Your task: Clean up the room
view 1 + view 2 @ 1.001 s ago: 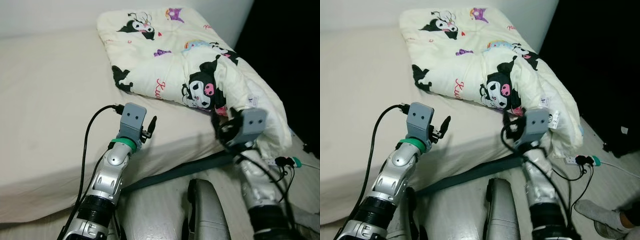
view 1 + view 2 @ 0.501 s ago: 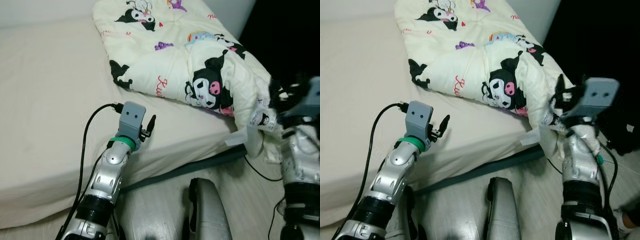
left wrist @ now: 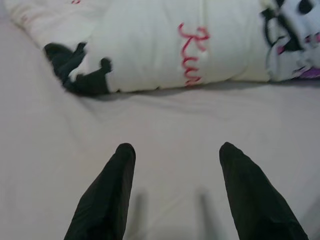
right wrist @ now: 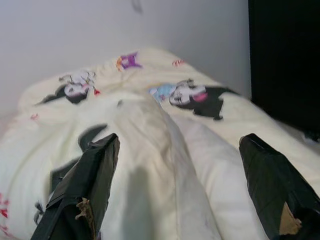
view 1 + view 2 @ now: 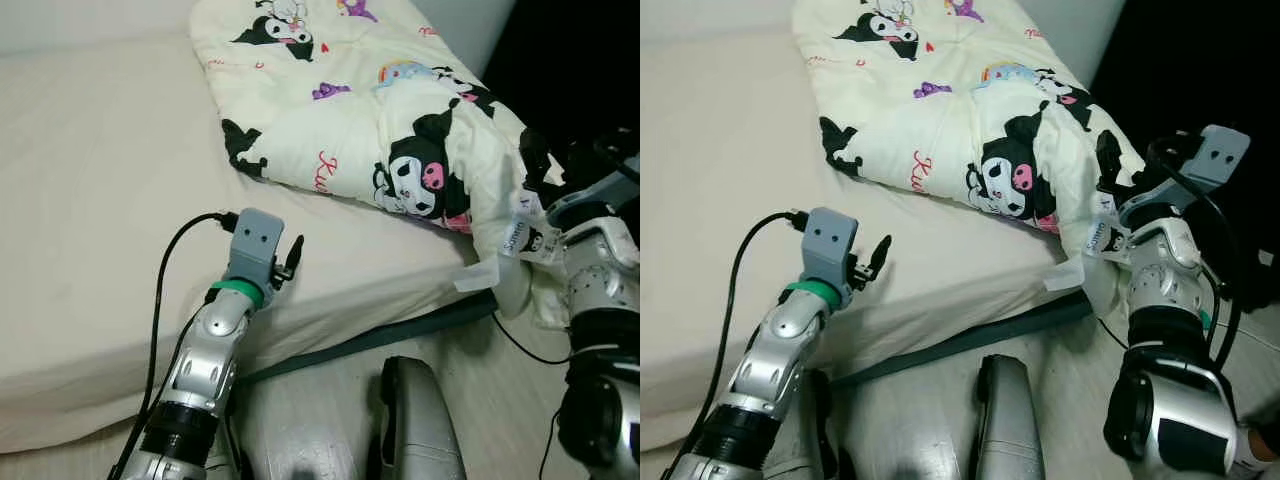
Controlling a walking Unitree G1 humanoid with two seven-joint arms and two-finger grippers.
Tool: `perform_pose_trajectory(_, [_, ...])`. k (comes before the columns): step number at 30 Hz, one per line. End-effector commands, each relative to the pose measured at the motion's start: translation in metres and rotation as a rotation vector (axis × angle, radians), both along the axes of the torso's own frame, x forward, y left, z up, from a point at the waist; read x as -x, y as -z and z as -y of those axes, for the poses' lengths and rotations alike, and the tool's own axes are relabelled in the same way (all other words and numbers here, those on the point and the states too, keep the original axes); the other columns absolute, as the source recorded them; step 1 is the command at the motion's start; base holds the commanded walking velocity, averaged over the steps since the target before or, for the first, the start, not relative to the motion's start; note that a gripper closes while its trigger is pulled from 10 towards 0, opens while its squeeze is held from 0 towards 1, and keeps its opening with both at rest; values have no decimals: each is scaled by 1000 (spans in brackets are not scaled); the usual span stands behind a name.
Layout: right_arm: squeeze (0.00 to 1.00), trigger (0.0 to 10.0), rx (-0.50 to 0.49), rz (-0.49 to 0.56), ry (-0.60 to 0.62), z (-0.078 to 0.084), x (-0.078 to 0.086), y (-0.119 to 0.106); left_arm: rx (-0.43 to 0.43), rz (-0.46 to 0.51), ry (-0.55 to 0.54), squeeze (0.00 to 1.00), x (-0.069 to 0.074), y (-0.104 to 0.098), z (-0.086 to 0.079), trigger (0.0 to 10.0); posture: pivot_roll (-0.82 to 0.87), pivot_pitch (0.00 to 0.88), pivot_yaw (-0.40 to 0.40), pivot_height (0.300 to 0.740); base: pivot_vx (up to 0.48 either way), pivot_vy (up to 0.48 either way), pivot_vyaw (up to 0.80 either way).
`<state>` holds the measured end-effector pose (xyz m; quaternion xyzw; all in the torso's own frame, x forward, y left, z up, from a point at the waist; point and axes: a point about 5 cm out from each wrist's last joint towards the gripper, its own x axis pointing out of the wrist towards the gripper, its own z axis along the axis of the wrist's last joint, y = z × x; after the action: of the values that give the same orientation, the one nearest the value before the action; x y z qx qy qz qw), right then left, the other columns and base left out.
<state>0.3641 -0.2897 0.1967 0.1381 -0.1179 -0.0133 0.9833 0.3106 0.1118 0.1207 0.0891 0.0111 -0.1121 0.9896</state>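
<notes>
Beige-sheeted mattress, cream cartoon-printed quilt folded at its far right corner. Right gripper: fingers spread wide astride the quilt's overhanging fold (a second ago it sat lower, before the bed edge). Left gripper: fingers apart above bare sheet, short of the quilt, position unchanged.

A beige mattress spreads from centre toward 9 o'clock, a pale wall rises at 12, a dark strap runs along the bed's edge near 6, above light flooring.
</notes>
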Motion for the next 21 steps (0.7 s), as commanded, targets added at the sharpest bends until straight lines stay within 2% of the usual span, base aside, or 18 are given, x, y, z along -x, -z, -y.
perform_pose_trajectory(1, [1000, 10000, 34, -93, 22, 9, 1, 11, -19, -23, -7, 0, 7, 4, -5, 10000, 66, 109, 52, 519, 0, 0, 0])
perform_pose_trajectory(4, [1000, 10000, 38, -143, 21, 16, 1, 14, -28, -32, -12, 0, 11, 6, -8, 10000, 74, 122, 54, 519, 0, 0, 0])
perform_pose_trajectory(8, [1000, 10000, 32, -167, -16, 17, 0, 13, -39, -40, -20, 0, 14, 6, -12, 10000, 90, 139, 58, 519, 0, 0, 0])
perform_pose_trajectory(9, [906, 10000, 36, -178, -30, 17, -2, 12, -42, -42, -26, 0, 16, 7, -15, 10000, 99, 147, 60, 519, 0, 0, 0])
perform_pose_trajectory(10, [224, 10000, 38, -189, -38, 17, -3, 11, -45, -44, -32, 0, 17, 6, -17, 10000, 101, 149, 61, 519, 0, 0, 0])
perform_pose_trajectory(11, [224, 10000, 38, -189, -38, 17, -3, 11, -45, -44, -32, 0, 17, 6, -17, 10000, 101, 149, 61, 519, 0, 0, 0])
perform_pose_trajectory(12, [0, 10000, 34, -198, -46, 16, -4, 11, -49, -47, -38, 0, 18, 6, -19, 10000, 104, 152, 62, 519, 0, 0, 0])
perform_pose_trajectory(17, [0, 10000, 12, -205, -153, 4, -9, 11, -59, -53, -53, 0, 21, 4, -26, 10000, 118, 157, 66, 519, 0, 0, 0])
perform_pose_trajectory(18, [0, 3529, 8, -216, -196, -2, -10, 14, -60, -53, -55, 0, 21, 4, -27, 10000, 118, 155, 67, 519, 0, 0, 0])
perform_pose_trajectory(20, [0, 3529, 7, -227, -224, -6, -10, 17, -61, -55, -57, 0, 21, 4, -27, 10000, 118, 154, 67, 519, 0, 0, 0])
perform_pose_trajectory(21, [0, 0, 24, -246, -270, -14, -11, 23, -61, -56, -58, 0, 21, 3, -27, 10000, 116, 154, 67, 519, 0, 0, 0])
